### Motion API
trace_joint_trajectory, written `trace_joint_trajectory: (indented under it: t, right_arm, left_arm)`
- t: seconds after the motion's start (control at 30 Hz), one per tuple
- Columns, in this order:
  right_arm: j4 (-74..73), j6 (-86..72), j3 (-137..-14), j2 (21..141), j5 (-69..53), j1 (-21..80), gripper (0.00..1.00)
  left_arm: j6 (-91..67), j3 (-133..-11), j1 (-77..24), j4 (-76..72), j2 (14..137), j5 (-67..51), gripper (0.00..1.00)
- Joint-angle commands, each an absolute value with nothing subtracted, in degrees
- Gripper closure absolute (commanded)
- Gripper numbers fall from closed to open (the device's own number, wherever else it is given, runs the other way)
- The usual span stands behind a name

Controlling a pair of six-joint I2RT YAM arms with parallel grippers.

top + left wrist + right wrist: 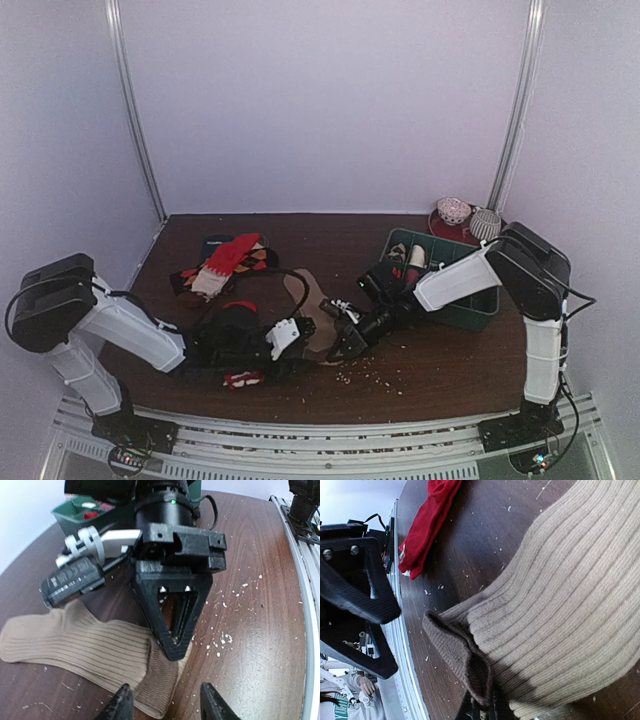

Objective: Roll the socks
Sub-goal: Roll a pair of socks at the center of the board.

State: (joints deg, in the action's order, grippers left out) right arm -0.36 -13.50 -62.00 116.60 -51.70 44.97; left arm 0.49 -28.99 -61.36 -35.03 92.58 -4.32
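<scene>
The right gripper (482,711) pinches only a thin fold of the tan sock (560,605) at lower centre, so it may slip, while the left gripper (167,705) hangs open.

Background stuff on my feed right now: dark wood table (330,232) with pale crumbs (375,376) scattered over the near middle. A green bin (480,312) sits on the right side, with some white and red bits inside (can't make out what they are). Behind it in the back corner there's a dark red plate (445,233) holding a pinkish patterned ball (453,210) and a grey striped ball (485,222). Dark diamond-patterned fabric (263,259) is heaped back left. Plain white walls (330,100) all round, metal rail (330,440) along the near edge.
</scene>
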Motion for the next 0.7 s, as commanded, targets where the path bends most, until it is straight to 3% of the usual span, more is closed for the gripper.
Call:
trace_joint_trajectory:
  t: [0.0,0.67]
  right_arm:
    - [-12.8,-12.7,-59.0,120.8,-45.7,45.1,0.98]
    - [-15.5,-10.5,-59.5,121.6,-46.0,44.4,0.98]
  left_arm:
    - [6.9,-26.4,-61.6,-47.0,93.8,-4.1,0.56]
    - [10.4,-30.0,-61.7,-45.4,104.0,-10.9,0.60]
